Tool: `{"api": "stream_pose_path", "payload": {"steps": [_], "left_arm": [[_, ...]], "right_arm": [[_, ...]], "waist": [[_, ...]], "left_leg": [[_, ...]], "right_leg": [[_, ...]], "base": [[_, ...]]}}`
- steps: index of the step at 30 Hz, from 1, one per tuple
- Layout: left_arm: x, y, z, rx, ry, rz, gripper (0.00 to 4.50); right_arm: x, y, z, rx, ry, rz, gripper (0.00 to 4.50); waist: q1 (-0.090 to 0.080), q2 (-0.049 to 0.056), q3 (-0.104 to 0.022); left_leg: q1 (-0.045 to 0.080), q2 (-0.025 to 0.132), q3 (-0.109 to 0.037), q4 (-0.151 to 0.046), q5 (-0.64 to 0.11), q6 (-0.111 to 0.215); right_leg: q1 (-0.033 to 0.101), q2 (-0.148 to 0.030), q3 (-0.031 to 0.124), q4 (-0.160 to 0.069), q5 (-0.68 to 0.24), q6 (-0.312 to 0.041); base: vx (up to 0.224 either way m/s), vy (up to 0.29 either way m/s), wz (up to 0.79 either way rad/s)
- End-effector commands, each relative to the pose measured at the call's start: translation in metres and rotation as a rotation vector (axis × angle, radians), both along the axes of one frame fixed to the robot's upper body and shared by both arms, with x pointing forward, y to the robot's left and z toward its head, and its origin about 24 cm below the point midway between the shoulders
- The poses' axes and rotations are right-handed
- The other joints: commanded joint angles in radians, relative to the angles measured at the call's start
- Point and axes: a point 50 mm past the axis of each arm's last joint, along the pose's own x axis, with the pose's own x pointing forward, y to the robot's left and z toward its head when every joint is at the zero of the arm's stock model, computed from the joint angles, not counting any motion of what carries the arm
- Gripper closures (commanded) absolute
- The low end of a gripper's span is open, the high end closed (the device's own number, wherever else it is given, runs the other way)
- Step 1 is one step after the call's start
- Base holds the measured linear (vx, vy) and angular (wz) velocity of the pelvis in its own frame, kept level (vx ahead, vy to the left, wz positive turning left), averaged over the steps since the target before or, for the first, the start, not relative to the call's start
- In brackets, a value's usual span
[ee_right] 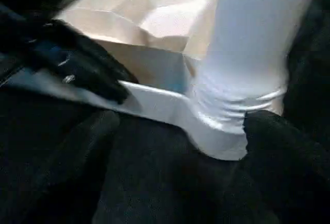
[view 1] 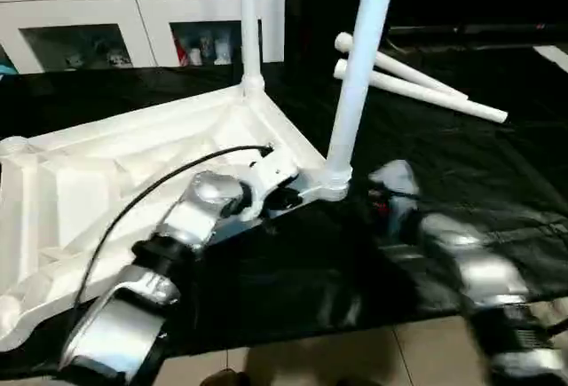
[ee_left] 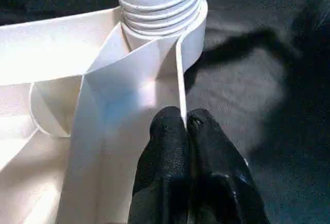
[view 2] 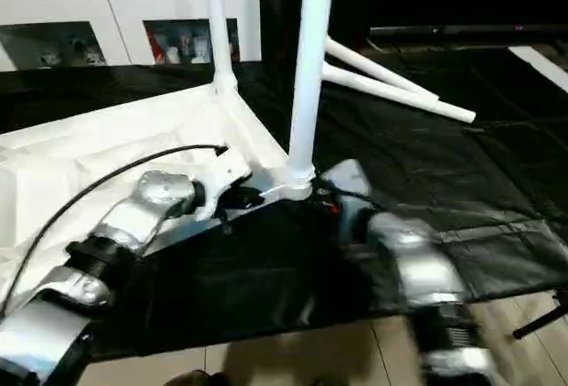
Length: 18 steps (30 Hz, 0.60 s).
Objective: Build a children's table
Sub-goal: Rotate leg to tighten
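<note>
Down on the black sheet (view 1: pixel 426 191) that covers a work table lies the children's table top (view 1: pixel 133 173), upside down, ribbed underside up. Two legs stand upright in its corner sockets: the near leg (view 1: pixel 355 75) in the corner socket (ee_left: pixel 170 33) closest to me, the far leg (view 1: pixel 249 22) in the corner toward the white cabinet (view 1: pixel 142 13). Behind the cabinet's glass doors sit small colourful things, too blurred to name. Two loose legs (view 1: pixel 417 84) lie side by side on the sheet, well apart from the top. My left jaws (ee_left: pixel 186 126) are pressed together, pinching the thin rim wall of the top just beside the near socket; the left wrist view shows the leg's thread rings seated in that socket. My right jaws (ee_right: pixel 180 131) stand wide apart either side of the near leg's base, and their wrist view catches my left fingers (ee_right: pixel 82 69) on the rim.
</note>
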Motion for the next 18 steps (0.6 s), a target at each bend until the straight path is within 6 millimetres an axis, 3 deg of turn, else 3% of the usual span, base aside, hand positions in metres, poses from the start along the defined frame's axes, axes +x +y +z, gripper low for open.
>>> {"api": "stream_pose_path", "payload": {"steps": [1, 2, 6, 9, 11, 14, 18], "left_arm": [[-0.002, 0.000, 0.009, -0.002, -0.043, -0.081, 4.50], [-0.004, 0.002, 0.008, -0.003, -0.036, -0.106, 4.50], [-0.011, 0.011, 0.008, 0.015, -0.029, -0.202, 4.50], [-0.017, 0.015, 0.008, 0.021, -0.014, -0.276, 4.50], [-0.022, 0.016, 0.007, 0.034, -0.002, -0.335, 4.50], [-0.030, 0.019, 0.008, 0.060, 0.008, -0.431, 4.50], [-0.035, 0.017, 0.012, 0.048, 0.022, -0.496, 4.50]], "right_arm": [[-0.002, -0.001, 0.012, 0.021, -0.032, 0.078, 0.06], [-0.003, -0.005, 0.014, 0.011, -0.031, 0.099, 0.06], [-0.005, -0.018, 0.022, -0.074, -0.053, 0.193, 0.02], [-0.009, -0.023, 0.025, -0.130, -0.042, 0.293, 0.02], [-0.010, -0.023, 0.026, -0.152, -0.031, 0.343, 0.02], [-0.008, -0.021, 0.024, -0.200, -0.022, 0.399, 0.02], [-0.007, -0.014, 0.022, -0.201, -0.013, 0.445, 0.02]], "waist": [[0.006, -0.011, -0.075], [0.007, -0.014, -0.074], [0.022, -0.009, -0.081], [0.029, -0.011, -0.080], [0.033, -0.011, -0.079], [0.039, -0.010, -0.074], [0.045, -0.012, -0.073]], "left_leg": [[0.042, 0.081, -0.052, -0.085, -0.365, 0.010], [0.037, 0.080, -0.051, -0.084, -0.348, 0.016], [0.042, 0.086, -0.046, -0.078, -0.274, 0.030], [0.040, 0.087, -0.042, -0.077, -0.252, 0.041], [0.042, 0.088, -0.041, -0.077, -0.260, 0.042], [0.046, 0.090, -0.040, -0.082, -0.309, 0.014], [0.052, 0.092, -0.041, -0.085, -0.341, -0.017]], "right_leg": [[0.026, -0.058, 0.038, -0.068, -0.292, -0.189], [0.029, -0.059, 0.036, -0.067, -0.293, -0.191], [0.026, -0.054, 0.033, -0.053, -0.208, -0.224], [0.029, -0.050, 0.032, -0.045, -0.164, -0.243], [0.028, -0.052, 0.032, -0.046, -0.181, -0.246], [0.022, -0.053, 0.035, -0.054, -0.261, -0.232], [0.017, -0.055, 0.037, -0.055, -0.301, -0.223]], "base": [[0.000, 0.000, 0.00], [0.000, 0.000, 0.00], [0.000, 0.000, 0.00], [0.000, 0.000, 0.00], [0.000, 0.000, 0.00], [0.000, 0.000, 0.00], [0.000, 0.000, 0.00]]}}
